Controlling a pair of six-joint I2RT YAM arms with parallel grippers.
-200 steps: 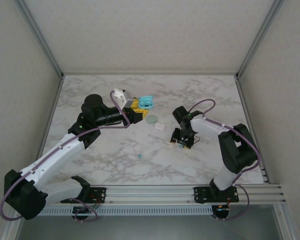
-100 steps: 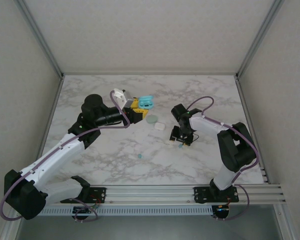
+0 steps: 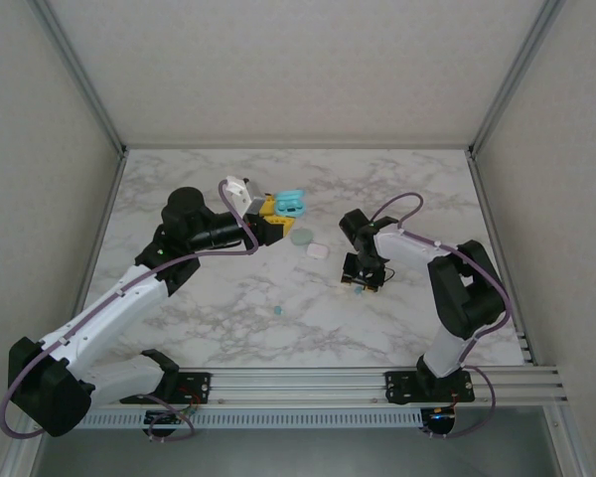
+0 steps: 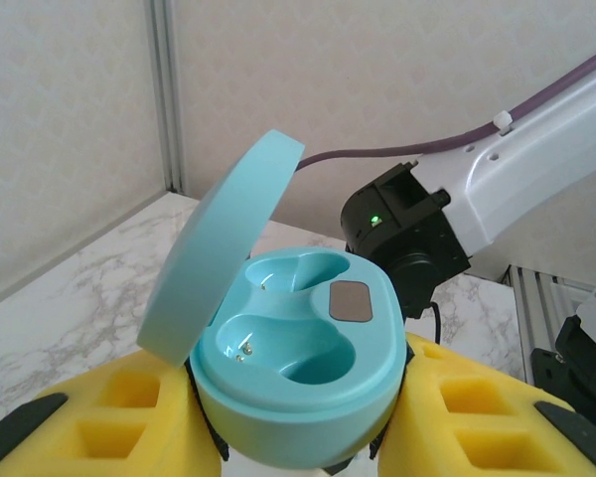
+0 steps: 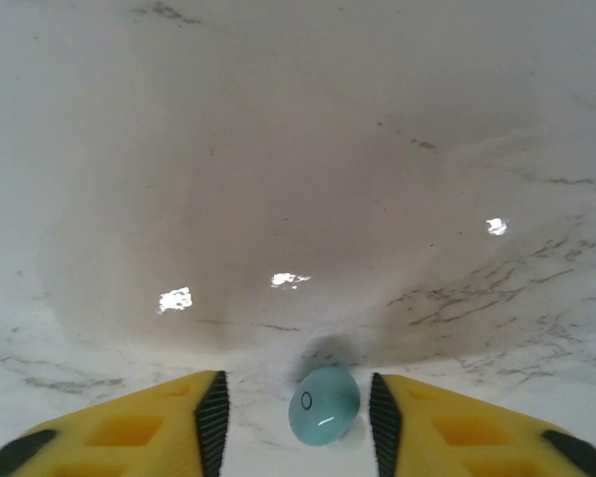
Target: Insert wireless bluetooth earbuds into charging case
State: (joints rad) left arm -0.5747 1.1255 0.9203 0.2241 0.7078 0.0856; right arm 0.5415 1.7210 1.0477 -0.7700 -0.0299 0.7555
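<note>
Two sockets in the teal charging case (image 4: 298, 348) stand empty, with the lid hinged open. The left end effector (image 3: 274, 213) is clamped on the lower body of this case and holds it raised above the surface (image 3: 427, 189). The right end effector (image 3: 364, 280) is lowered to the surface with its fingers (image 5: 214, 407) apart, one on either side of a teal earbud (image 5: 324, 404) that lies on the marble, nearer one finger than the other. We judge the step in hand to be the pick of the first earbud. The next move calls for closing gently on the small rounded bud, then lifting and carrying it to the case. A second teal earbud (image 3: 276, 310) lies nearer the bases
</note>
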